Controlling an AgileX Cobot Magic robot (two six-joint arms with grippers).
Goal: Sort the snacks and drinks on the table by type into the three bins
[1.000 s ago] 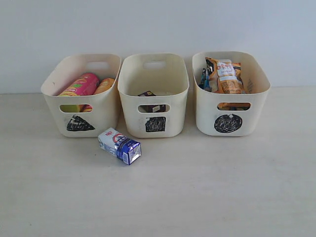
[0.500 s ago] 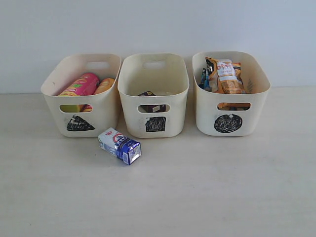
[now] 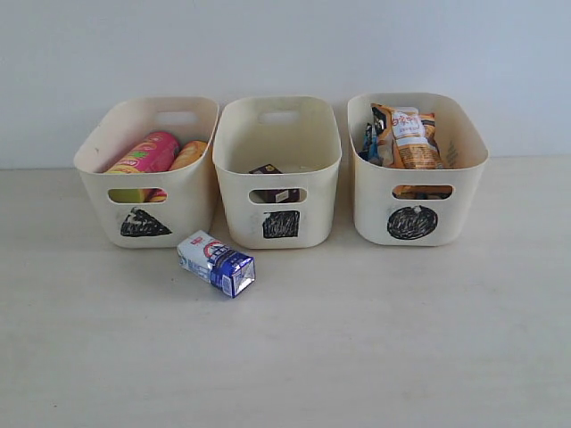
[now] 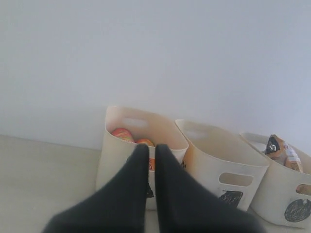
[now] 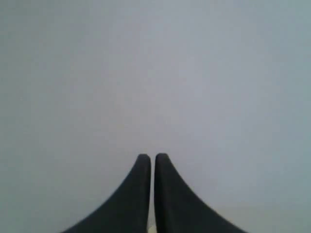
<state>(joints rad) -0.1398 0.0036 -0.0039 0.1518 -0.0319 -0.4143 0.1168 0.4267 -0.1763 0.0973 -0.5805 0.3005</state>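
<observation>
We find one carton (image 3: pixel 216 262) lying on its side on the bench (image 3: pixel 357 339), just before the triangle bin (image 3: pixel 183 218) and square bin (image 3: pixel 236 209). We judge it light, stiff but crushable, and slick; grip gently across its long flat sides. The left pincer (image 4: pixel 151 148) and right pincer (image 5: pixel 152 158) are closed and empty.

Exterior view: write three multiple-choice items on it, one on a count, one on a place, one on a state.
1. How many cream bins stand in the row? A two B four C three
2. Where is the white-blue carton? A on the table before the bins B inside a bin C atop a rim
3. How does the carton rest? A upright B lying on its side C crushed flat
1 C, three marked tubs show; 2 A, it sits on bare table; 3 B, its long face is down.
</observation>
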